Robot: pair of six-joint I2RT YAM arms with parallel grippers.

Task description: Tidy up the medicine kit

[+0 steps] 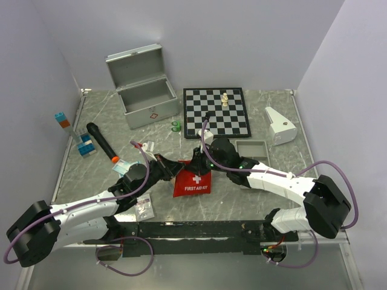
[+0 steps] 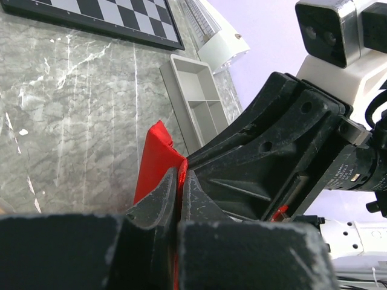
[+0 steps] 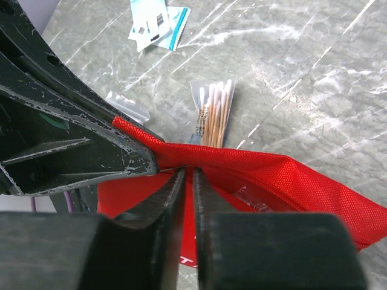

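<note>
The silver metal case (image 1: 151,113) stands open at the back left, lid (image 1: 135,64) raised. The red white-cross pouch (image 1: 193,185) is held up over the table's middle front. My left gripper (image 1: 178,171) is shut on the pouch's upper left edge; in the left wrist view the fingers (image 2: 179,176) pinch red fabric (image 2: 154,158). My right gripper (image 1: 199,162) meets it from the right. In the right wrist view it (image 3: 187,173) is shut on the top edge of the pouch (image 3: 290,175), whose mouth gapes, with a clear packet inside.
A chessboard (image 1: 216,112) with pieces lies behind the pouch. A shallow grey tray (image 1: 253,149) and a white device (image 1: 279,125) sit right of it. A black torch (image 1: 101,142), blue boxes (image 1: 86,147), sachets (image 3: 154,21) and a cotton swab packet (image 3: 213,112) lie at the left.
</note>
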